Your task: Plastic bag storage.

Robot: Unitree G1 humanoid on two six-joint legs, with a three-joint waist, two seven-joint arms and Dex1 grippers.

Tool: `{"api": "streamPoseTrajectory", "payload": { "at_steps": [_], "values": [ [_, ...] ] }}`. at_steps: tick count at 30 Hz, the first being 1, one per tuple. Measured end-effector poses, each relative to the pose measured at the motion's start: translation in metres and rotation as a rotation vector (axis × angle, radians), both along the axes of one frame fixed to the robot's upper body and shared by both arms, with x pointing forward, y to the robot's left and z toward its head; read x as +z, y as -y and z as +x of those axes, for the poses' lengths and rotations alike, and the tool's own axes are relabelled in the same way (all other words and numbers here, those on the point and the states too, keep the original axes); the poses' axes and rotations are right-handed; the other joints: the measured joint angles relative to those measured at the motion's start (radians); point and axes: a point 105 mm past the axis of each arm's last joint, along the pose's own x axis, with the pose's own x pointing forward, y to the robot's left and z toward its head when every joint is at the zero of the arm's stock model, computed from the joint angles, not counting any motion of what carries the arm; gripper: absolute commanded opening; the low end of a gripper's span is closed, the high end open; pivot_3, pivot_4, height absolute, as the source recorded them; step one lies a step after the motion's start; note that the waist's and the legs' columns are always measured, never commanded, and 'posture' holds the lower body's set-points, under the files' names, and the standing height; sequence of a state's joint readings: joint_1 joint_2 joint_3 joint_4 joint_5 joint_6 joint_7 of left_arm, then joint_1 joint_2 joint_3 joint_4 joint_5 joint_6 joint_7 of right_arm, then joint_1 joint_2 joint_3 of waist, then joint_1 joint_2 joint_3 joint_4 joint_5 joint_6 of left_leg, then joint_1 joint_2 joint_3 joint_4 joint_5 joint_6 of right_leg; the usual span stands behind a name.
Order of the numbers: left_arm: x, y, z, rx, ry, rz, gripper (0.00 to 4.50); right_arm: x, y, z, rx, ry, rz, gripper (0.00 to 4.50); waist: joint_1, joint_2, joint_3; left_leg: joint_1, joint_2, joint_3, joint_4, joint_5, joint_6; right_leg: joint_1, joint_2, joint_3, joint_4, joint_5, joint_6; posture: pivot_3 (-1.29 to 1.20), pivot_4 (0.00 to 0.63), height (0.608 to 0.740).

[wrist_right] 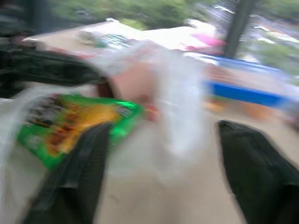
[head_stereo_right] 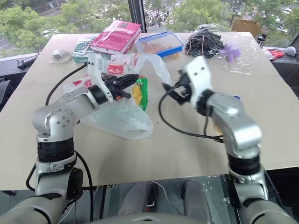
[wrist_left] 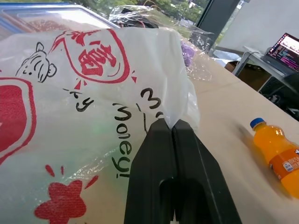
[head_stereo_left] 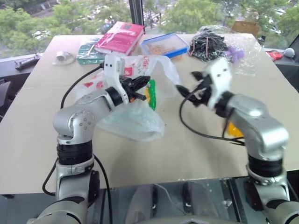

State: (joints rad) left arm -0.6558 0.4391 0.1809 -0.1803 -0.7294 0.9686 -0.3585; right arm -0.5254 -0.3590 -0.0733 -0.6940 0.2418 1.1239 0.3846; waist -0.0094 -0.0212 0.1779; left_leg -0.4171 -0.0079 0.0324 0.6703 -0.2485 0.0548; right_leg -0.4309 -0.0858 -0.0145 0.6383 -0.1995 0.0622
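Bag-holding stage on the table (head_stereo_left: pixel 37 140).
Left gripper (head_stereo_left: pixel 138 88) pinches the plastic bag (head_stereo_left: pixel 135 119); right gripper (head_stereo_left: pixel 189 88) spread wide, holding nothing.

1. The plastic bag (wrist_left: pixel 93 116) carries black handwritten-style lettering that reads "Money!", running sideways just beside the shut tips of the left pincer (wrist_left: pixel 167 128).
2. Above that word on the bag stands a red oval with one Chinese character in it; the strokes are too unclear to name the character.
3. Other black marks between the oval and "Money!" cannot be read as words.
4. The orange bottle (wrist_left: pixel 278 156) has a label whose print is too small to read.
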Motion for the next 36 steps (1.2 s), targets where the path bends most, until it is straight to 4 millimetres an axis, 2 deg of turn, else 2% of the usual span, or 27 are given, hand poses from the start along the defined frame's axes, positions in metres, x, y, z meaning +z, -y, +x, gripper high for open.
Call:
{"api": "streamPoseTrajectory", "payload": {
  "at_steps": [4,8,10,12,17,22,25,28,30,36],
  "values": [
    [-0.001,0.002,0.003,-0.005,-0.002,-0.003,0.0,-0.017,0.051,-0.003,-0.33,-0.111,-0.027,4.46,0.001,0.0,0.0,0.0,-0.001,0.001,0.001,0.0,0.0,0.0,0.0,0.001,0.001,0.0,0.0,0.0,0.15,0.74],
    [-0.007,0.009,0.004,-0.033,-0.022,0.003,0.0,-0.037,0.077,-0.01,-0.576,-0.243,0.028,4.46,-0.002,0.0,0.0,0.0,0.0,0.001,0.001,0.0,0.0,0.0,0.001,0.001,0.002,0.0,0.0,0.0,0.15,0.74],
    [-0.008,0.009,0.005,-0.033,-0.025,0.004,0.0,-0.044,0.086,-0.011,-0.646,-0.285,0.065,4.46,-0.002,0.0,0.0,0.0,-0.001,0.001,0.001,0.0,0.0,0.0,0.001,0.001,0.002,0.0,0.0,0.0,0.15,0.74],
    [-0.007,0.009,0.006,-0.029,-0.024,0.004,0.0,-0.049,0.092,-0.006,-0.69,-0.328,0.2,4.46,-0.002,0.0,0.0,0.0,-0.001,0.001,0.001,0.0,0.001,0.0,0.001,0.001,0.002,0.0,0.0,0.0,0.15,0.74],
    [-0.004,0.012,0.006,-0.038,-0.017,-0.002,0.0,-0.06,0.109,0.006,-0.761,-0.422,0.283,4.46,-0.001,0.0,0.0,0.0,-0.001,0.0,0.001,0.0,0.001,0.0,0.001,0.001,0.001,0.0,0.0,0.0,0.15,0.74],
    [-0.004,0.013,0.004,-0.04,-0.02,0.005,0.0,-0.09,0.128,0.015,-0.817,-0.593,0.283,4.46,-0.004,0.0,0.0,0.0,-0.001,0.001,0.001,0.0,0.001,0.0,0.001,0.001,0.001,0.0,0.0,0.0,0.15,0.74],
    [-0.005,0.013,0.003,-0.035,-0.022,0.01,0.0,-0.093,0.132,0.018,-0.81,-0.623,0.272,4.46,-0.003,0.0,0.0,0.0,-0.001,0.001,0.001,0.0,0.001,0.0,0.001,0.001,0.001,0.0,0.0,0.0,0.15,0.74],
    [-0.006,0.012,0.002,-0.029,-0.026,0.014,0.0,-0.094,0.133,0.018,-0.769,-0.637,0.236,3.68,-0.002,-0.001,-0.001,0.001,-0.001,0.0,0.001,-0.001,0.002,0.002,0.001,0.001,0.0,0.0,0.0,0.0,0.15,0.74],
    [-0.008,0.011,0.002,-0.026,-0.032,0.015,0.0,-0.094,0.131,0.018,-0.736,-0.639,0.22,2.88,-0.001,-0.002,-0.001,0.001,-0.001,0.0,0.001,-0.002,0.005,0.003,0.001,0.0,0.0,0.0,0.0,0.0,0.15,0.74],
    [-0.008,0.01,0.002,-0.023,-0.032,0.014,0.0,-0.093,0.122,0.013,-0.601,-0.639,0.196,2.88,-0.002,-0.002,-0.002,0.001,0.0,-0.001,0.0,-0.003,0.005,0.003,0.001,0.0,-0.001,0.0,0.0,0.0,0.15,0.74]
  ]
}}
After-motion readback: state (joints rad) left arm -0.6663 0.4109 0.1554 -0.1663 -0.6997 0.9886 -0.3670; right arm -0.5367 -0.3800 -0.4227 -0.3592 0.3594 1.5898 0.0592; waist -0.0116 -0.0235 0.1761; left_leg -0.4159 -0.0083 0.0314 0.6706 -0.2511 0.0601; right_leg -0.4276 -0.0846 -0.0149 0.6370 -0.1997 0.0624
